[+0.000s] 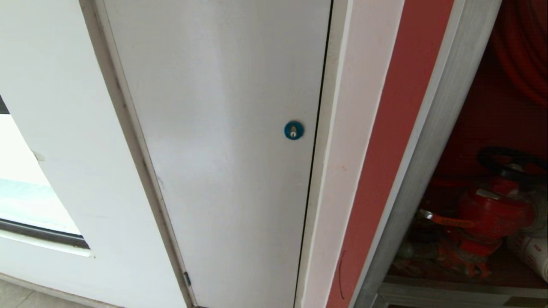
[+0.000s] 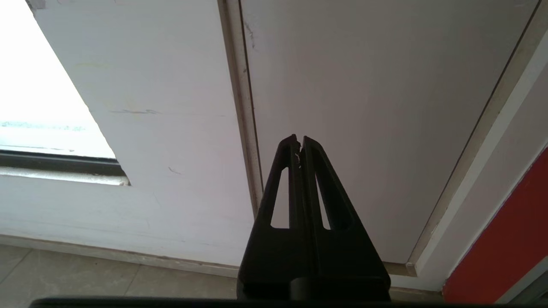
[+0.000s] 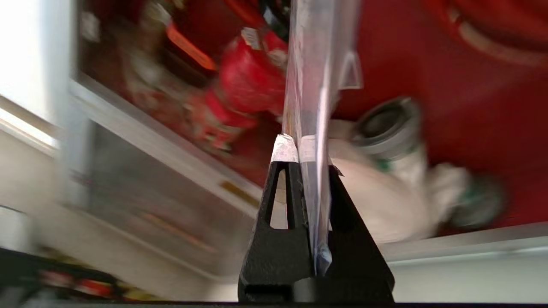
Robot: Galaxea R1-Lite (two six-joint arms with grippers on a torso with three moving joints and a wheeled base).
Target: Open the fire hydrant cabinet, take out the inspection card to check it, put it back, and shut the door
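**A:** Where's the card [image 3: 309,85] right now?

**B:** You've got it pinched edge-on in the right gripper [image 3: 299,147], jaws closed on it. From the wrist it shows as a thin, glossy sliver running straight out past the fingertips, so its long axis follows the fingers. I can't read any print from this angle.

**A:** And how does that sit against the cabinet [image 3: 471,107]?

**B:** The cabinet is open and lies straight beyond the card. Past the card's far edge you see the red back wall, with the red valve [image 3: 246,79] to one side of the card and the white rolled hose [image 3: 385,188] to the other. The silver sill [image 3: 171,143] of the cabinet crosses underneath, nearer you than the valve.

**A:** Which arm is closer?

**B:** Yours on the right, by far. The left gripper [image 2: 299,141] is closed on nothing and points at the grey panel [image 1: 222,149] with the blue lock [image 1: 293,130], which sits on the far side of the cabinet's silver frame [image 1: 428,171], away from the opening.

**A:** So, whichever step you're on?

**B:** I'd judge the move runs along the card's own length, in or out of the cabinet. Watch the valve handle.
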